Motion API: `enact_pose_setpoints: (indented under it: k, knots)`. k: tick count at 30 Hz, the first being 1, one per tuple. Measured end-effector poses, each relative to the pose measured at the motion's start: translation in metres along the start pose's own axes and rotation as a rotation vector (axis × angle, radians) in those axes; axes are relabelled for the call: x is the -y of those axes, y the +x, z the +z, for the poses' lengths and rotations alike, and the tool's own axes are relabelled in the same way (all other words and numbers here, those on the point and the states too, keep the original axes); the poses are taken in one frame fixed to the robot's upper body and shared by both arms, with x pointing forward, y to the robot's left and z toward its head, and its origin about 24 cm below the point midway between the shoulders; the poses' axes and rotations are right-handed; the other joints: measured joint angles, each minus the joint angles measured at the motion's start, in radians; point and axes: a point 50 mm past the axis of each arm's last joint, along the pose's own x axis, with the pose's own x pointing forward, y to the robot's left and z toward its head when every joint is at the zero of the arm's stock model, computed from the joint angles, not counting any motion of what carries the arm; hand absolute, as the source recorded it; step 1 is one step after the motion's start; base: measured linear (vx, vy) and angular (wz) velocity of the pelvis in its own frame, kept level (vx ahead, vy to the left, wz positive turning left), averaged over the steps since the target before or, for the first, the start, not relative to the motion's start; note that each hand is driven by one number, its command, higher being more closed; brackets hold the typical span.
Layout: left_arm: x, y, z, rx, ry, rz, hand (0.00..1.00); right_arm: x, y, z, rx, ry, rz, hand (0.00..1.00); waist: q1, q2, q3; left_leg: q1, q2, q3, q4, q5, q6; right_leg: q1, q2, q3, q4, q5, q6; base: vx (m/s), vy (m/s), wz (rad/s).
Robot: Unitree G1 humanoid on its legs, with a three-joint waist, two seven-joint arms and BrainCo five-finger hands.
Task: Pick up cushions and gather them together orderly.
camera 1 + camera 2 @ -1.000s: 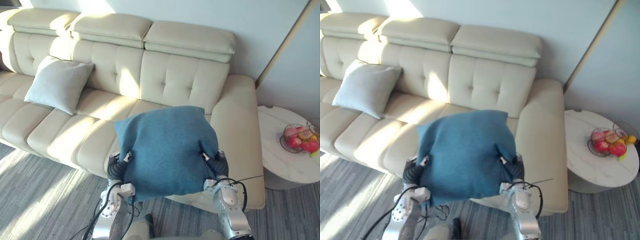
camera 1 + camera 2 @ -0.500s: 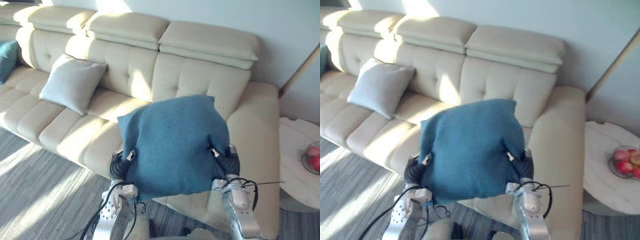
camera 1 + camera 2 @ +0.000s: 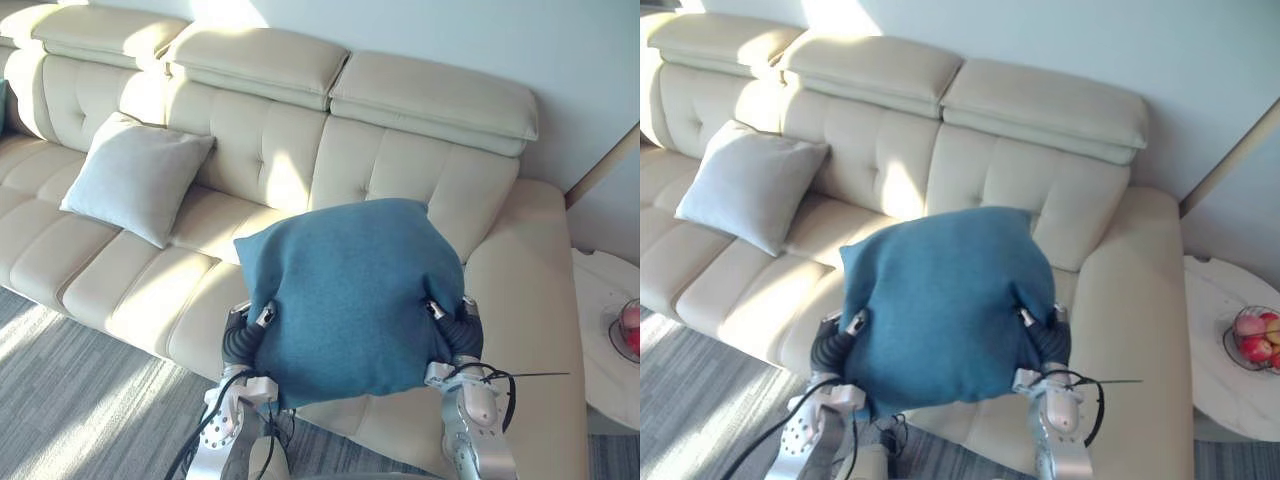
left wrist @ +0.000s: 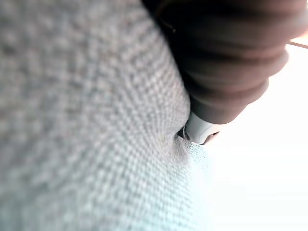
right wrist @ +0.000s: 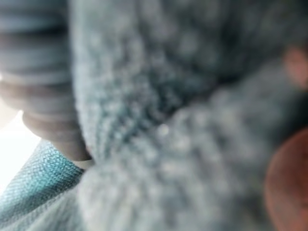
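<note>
Two hands hold one blue cushion (image 3: 350,290) up before a cream sofa (image 3: 400,170). The left hand (image 3: 238,340) is at the cushion's lower left edge and the right hand (image 3: 460,335) at its lower right edge. Each hand's dark ribbed cover presses against the fabric, which puckers inward on both sides where the hands meet it. A small silver part shows at each pucker, but the tip of each hand is hidden by the cushion. Whether the hands are curled into the cloth or lie flat against it cannot be told. In both wrist views, woven fabric lies tight against the ribbed cover.

The cushion is held between the two hands over the front edge of the sofa's seat, toward the sofa's right end, its broad face turned up toward the head camera.

On a round white side table (image 3: 1225,385) just past the sofa's right armrest stands a wire bowl (image 3: 1228,345) holding red and pink fruit (image 3: 1254,347).

A pale grey cushion (image 3: 135,175) leans tilted against the backrest further left along the sofa, well apart from the blue one, with a bare stretch of seat between them. Grey striped carpet (image 3: 70,410) covers the floor in front of the sofa.
</note>
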Motion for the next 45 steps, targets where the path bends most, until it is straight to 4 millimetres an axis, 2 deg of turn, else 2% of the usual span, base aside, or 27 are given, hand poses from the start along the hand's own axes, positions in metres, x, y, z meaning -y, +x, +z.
enact_pose_setpoints:
  k: [2,3,6,8,11,14,17,19,21,22,23,25,27,28,29,32,34,36,38,41,45]
  knots:
    - [0.000,0.000,-0.001,-0.006,0.011,-0.010,1.00,0.002,0.000,-0.003,-0.011,-0.005,-0.005,1.00,-0.009,0.003,-0.005,0.007,-0.002,-0.001,-0.046,0.027,-0.004,-0.007,0.001,0.001,-0.021,0.005,0.000,-0.01,-0.045,-0.07]
    - [0.001,-0.001,-0.002,-0.010,0.010,-0.013,1.00,0.003,0.000,-0.006,-0.027,-0.011,-0.010,1.00,-0.022,0.006,-0.007,0.011,-0.002,-0.003,-0.089,0.055,-0.008,-0.015,0.006,0.002,-0.037,0.013,0.011,-0.04,-0.062,-0.06]
    - [0.003,0.003,-0.002,-0.009,0.009,-0.018,1.00,0.004,0.008,-0.008,-0.028,-0.068,-0.010,1.00,-0.028,0.028,-0.001,0.011,0.018,-0.003,-0.176,0.107,-0.010,-0.077,0.031,0.028,-0.038,0.041,-0.002,-0.07,-0.043,-0.29]
    - [0.007,0.012,0.003,0.018,0.010,-0.030,1.00,0.003,0.019,0.001,0.013,-0.092,-0.012,1.00,-0.028,0.042,0.024,-0.007,0.024,0.005,-0.196,0.126,-0.008,-0.118,0.037,0.050,-0.036,0.060,-0.003,-0.13,0.005,-0.41]
    - [0.015,0.036,0.027,0.132,0.002,-0.015,1.00,-0.013,0.045,0.030,0.143,-0.102,-0.012,1.00,-0.028,0.044,0.067,-0.097,0.026,0.047,-0.190,0.152,0.004,-0.235,0.032,0.082,-0.018,0.085,0.012,-0.18,0.052,-0.45]
    - [0.023,0.064,0.065,0.300,-0.017,0.020,1.00,-0.037,0.071,0.072,0.315,-0.104,-0.016,1.00,-0.018,0.043,0.098,-0.215,0.026,0.088,-0.189,0.179,0.016,-0.390,0.024,0.118,0.002,0.104,0.035,-0.27,0.065,-0.42]
    - [0.037,0.088,0.112,0.491,-0.036,0.038,1.00,-0.058,0.100,0.128,0.512,-0.116,-0.030,1.00,0.007,0.055,0.140,-0.306,0.029,0.125,-0.199,0.202,0.022,-0.510,0.026,0.166,-0.014,0.153,0.060,-0.18,0.043,-0.43]
    - [0.051,0.111,0.153,0.633,-0.045,0.034,1.00,-0.071,0.128,0.179,0.638,-0.150,-0.044,1.00,0.016,0.083,0.169,-0.362,0.025,0.138,-0.251,0.265,0.038,-0.570,0.029,0.181,-0.065,0.212,0.071,-0.15,0.051,-0.25]
    - [0.065,0.129,0.198,0.754,-0.050,0.034,1.00,-0.081,0.144,0.233,0.757,-0.164,-0.082,1.00,0.018,0.095,0.219,-0.393,0.020,0.144,-0.292,0.311,0.048,-0.612,0.028,0.188,-0.095,0.250,0.079,-0.09,0.056,-0.11]
    - [0.070,0.134,0.217,0.805,-0.047,0.037,1.00,-0.086,0.146,0.255,0.802,-0.158,-0.095,1.00,0.018,0.096,0.236,-0.415,0.018,0.146,-0.298,0.323,0.050,-0.633,0.028,0.190,-0.101,0.263,0.083,-0.11,0.078,-0.08]
    - [0.079,0.142,0.249,0.881,-0.039,0.041,1.00,-0.092,0.146,0.290,0.879,-0.146,-0.118,1.00,0.017,0.097,0.267,-0.449,0.015,0.145,-0.297,0.341,0.058,-0.663,0.025,0.192,-0.113,0.284,0.089,-0.08,0.063,-0.04]
    - [0.086,0.150,0.293,0.960,-0.049,0.081,1.00,-0.098,0.146,0.337,0.959,-0.141,-0.173,1.00,0.009,0.098,0.319,-0.484,0.004,0.140,-0.297,0.352,0.065,-0.690,0.012,0.193,-0.136,0.307,0.099,-0.05,0.076,0.01]
    - [0.093,0.154,0.321,0.997,-0.037,0.099,1.00,-0.104,0.144,0.361,0.978,-0.119,-0.195,1.00,0.005,0.098,0.330,-0.521,-0.006,0.133,-0.297,0.356,0.064,-0.710,0.001,0.192,-0.168,0.327,0.105,0.00,0.068,0.05]
    - [0.097,0.154,0.341,1.026,-0.035,0.122,0.00,-0.107,0.141,0.377,0.993,-0.102,-0.214,0.00,0.003,0.098,0.346,-0.540,-0.008,0.130,-0.297,0.358,0.065,-0.721,-0.002,0.188,-0.184,0.339,0.107,0.02,0.066,0.06]
    - [0.101,0.152,0.368,1.063,-0.033,0.137,0.00,-0.112,0.135,0.396,1.012,-0.076,-0.237,0.00,0.001,0.097,0.356,-0.577,-0.007,0.125,-0.297,0.366,0.064,-0.746,-0.001,0.182,-0.200,0.351,0.106,0.02,0.063,0.07]
    - [0.108,0.142,0.404,1.122,-0.044,0.160,0.00,-0.113,0.123,0.426,1.054,-0.039,-0.292,0.00,0.000,0.095,0.400,-0.612,-0.007,0.116,-0.297,0.370,0.064,-0.771,-0.001,0.175,-0.213,0.360,0.106,0.02,0.039,0.04]
    - [0.111,0.141,0.416,1.120,-0.048,0.180,0.00,-0.110,0.122,0.437,1.053,-0.039,-0.327,0.00,-0.003,0.095,0.403,-0.654,-0.009,0.111,-0.297,0.374,0.068,-0.808,-0.002,0.171,-0.214,0.361,0.106,0.02,0.042,0.06]
    - [0.113,0.143,0.421,1.102,-0.049,0.167,0.00,-0.106,0.126,0.439,1.025,-0.052,-0.337,0.00,-0.013,0.095,0.405,-0.686,-0.011,0.095,-0.297,0.385,0.063,-0.828,-0.003,0.155,-0.214,0.361,0.106,0.03,0.055,0.15]
    - [0.114,0.147,0.418,1.080,-0.017,0.147,0.00,-0.102,0.131,0.436,0.984,-0.061,-0.335,0.00,-0.014,0.094,0.405,-0.702,-0.011,0.092,-0.297,0.385,0.063,-0.843,-0.003,0.150,-0.214,0.361,0.106,0.03,0.044,0.08]
    - [0.113,0.157,0.409,1.011,-0.016,0.141,0.00,-0.100,0.141,0.425,0.913,-0.057,-0.301,0.00,-0.013,0.091,0.421,-0.710,-0.010,0.092,-0.297,0.385,0.063,-0.849,-0.003,0.149,-0.214,0.361,0.106,0.01,0.024,0.00]
    - [0.115,0.165,0.388,0.945,-0.106,0.113,0.00,-0.092,0.157,0.397,0.828,-0.068,-0.273,0.00,-0.010,0.091,0.421,-0.713,-0.004,0.094,-0.297,0.385,0.063,-0.858,0.001,0.148,-0.200,0.361,0.106,-0.01,-0.003,-0.04]
